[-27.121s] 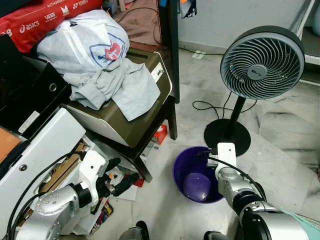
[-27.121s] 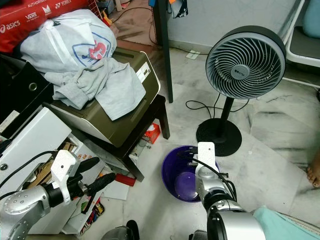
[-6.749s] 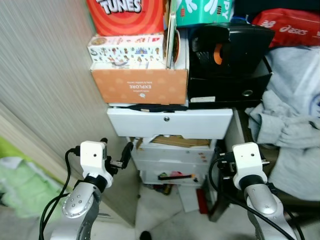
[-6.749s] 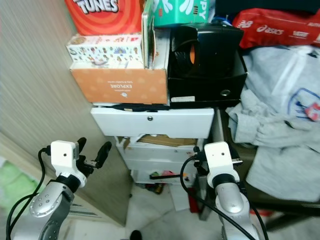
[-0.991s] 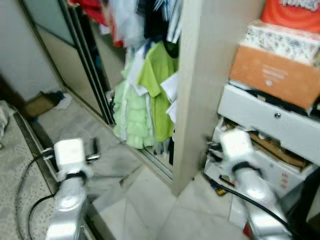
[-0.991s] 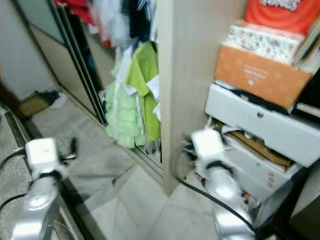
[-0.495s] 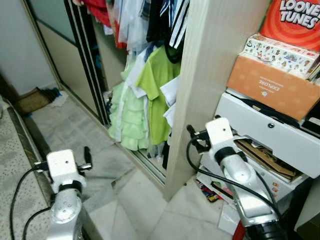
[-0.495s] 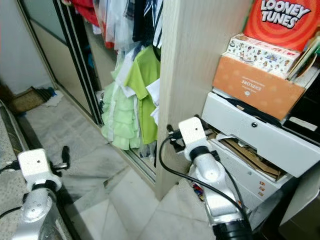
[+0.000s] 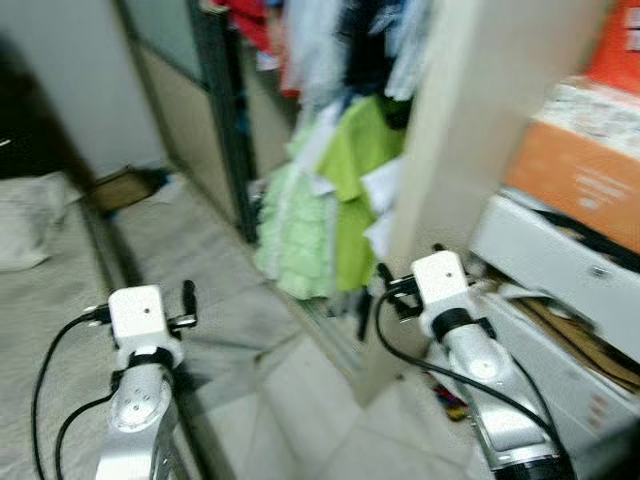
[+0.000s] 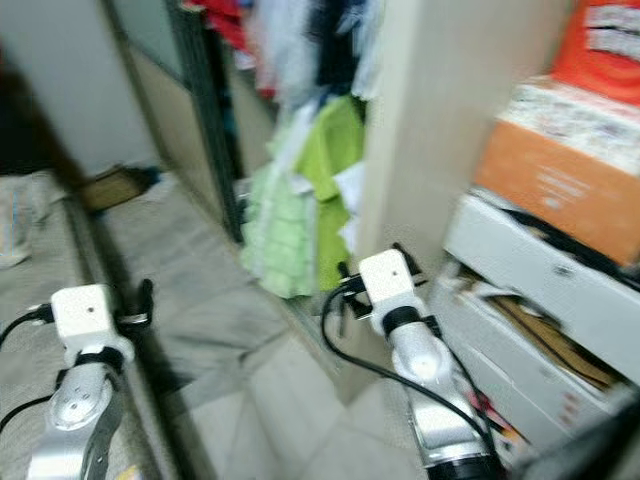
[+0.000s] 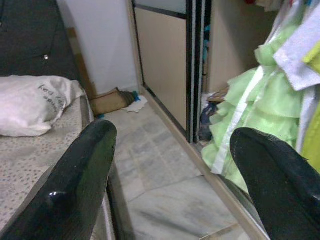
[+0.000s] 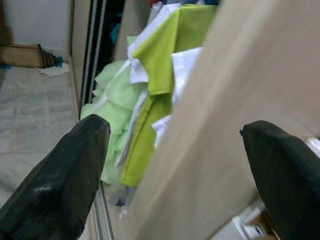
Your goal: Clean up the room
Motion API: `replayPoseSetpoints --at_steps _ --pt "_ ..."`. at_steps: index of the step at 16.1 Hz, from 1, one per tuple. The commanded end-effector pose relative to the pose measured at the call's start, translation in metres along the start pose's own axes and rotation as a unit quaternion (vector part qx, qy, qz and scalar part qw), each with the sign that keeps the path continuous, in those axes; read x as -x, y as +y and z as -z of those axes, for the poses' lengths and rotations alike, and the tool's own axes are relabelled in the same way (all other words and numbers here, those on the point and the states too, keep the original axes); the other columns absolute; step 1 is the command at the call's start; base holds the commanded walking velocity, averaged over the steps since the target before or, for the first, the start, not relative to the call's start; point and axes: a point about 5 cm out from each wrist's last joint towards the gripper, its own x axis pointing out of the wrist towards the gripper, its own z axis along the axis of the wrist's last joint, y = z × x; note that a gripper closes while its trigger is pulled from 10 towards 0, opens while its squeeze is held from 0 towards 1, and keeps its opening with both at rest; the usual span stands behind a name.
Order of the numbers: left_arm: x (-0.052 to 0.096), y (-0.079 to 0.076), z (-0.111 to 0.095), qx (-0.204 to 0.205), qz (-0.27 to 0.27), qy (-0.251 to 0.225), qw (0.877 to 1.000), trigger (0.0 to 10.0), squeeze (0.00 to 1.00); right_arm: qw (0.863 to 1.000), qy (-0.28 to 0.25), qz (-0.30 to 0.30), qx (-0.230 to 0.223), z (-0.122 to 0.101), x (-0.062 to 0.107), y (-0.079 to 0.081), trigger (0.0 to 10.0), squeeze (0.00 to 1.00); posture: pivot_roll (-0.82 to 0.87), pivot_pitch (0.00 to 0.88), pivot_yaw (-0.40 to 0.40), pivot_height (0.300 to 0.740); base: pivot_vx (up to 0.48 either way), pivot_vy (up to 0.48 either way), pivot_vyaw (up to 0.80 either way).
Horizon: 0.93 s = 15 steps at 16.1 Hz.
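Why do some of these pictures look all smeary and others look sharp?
Left and right eye views: smeared with motion blur, so the hanging green clothes and the orange box look soft. Left wrist view: sharp, with the white pillow clear on the bed to the left of the open left pincer. Right wrist view: fairly clear past the open right pincer.

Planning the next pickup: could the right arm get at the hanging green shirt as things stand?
Probably yes. The right end effector is open and empty, aimed toward the green shirt, though the wardrobe's wooden panel stands partly between them; it would likely need to move around its edge.
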Motion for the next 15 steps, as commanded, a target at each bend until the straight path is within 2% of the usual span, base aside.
replayPoseSetpoints --at_steps 1,5,15 --pt "-0.0024 0.0017 0.0001 -0.005 0.004 0.002 1.000 10.0 0.00 1.000 -0.016 0.004 -0.006 -0.0067 0.0004 0.0005 10.0 0.00 -0.17 0.037 0.040 0.740 0.000 0.000 0.80" --pt "-0.0016 0.0007 -0.0051 -0.008 0.017 -0.018 1.000 10.0 0.00 1.000 -0.025 0.002 -0.001 -0.0091 -0.0010 -0.0003 10.0 0.00 -0.17 0.053 0.048 0.740 0.000 0.000 0.36" --pt "0.0027 -0.0012 -0.0023 0.006 0.016 -0.008 1.000 10.0 0.00 0.999 -0.033 -0.031 -0.001 -0.0107 0.0034 0.0042 10.0 0.00 -0.17 0.078 0.045 0.740 0.335 0.000 0.00"
